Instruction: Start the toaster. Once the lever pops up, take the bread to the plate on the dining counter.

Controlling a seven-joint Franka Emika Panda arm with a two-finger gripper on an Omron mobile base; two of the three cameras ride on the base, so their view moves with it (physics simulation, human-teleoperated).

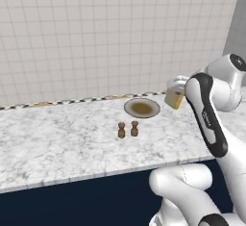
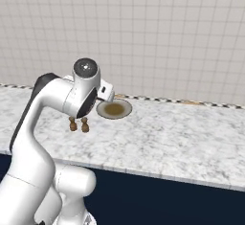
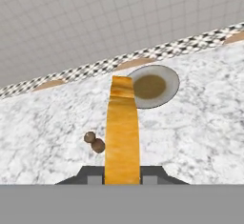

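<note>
My gripper is shut on the bread, a golden-brown slice held edge-on and seen along its length in the hand view. From the left base view, the bread hangs in the air just right of the plate, above the dining counter. The round plate with a brownish centre lies on the marble beyond the slice's far end and slightly to its right. The plate sits close to the tiled wall. The toaster and its lever are out of view.
Two small brown shakers stand in front of the plate, nearer the counter's front edge, and one shows left of the bread in the hand view. A light grey tiled wall backs the counter. My own arm hides part of the counter.
</note>
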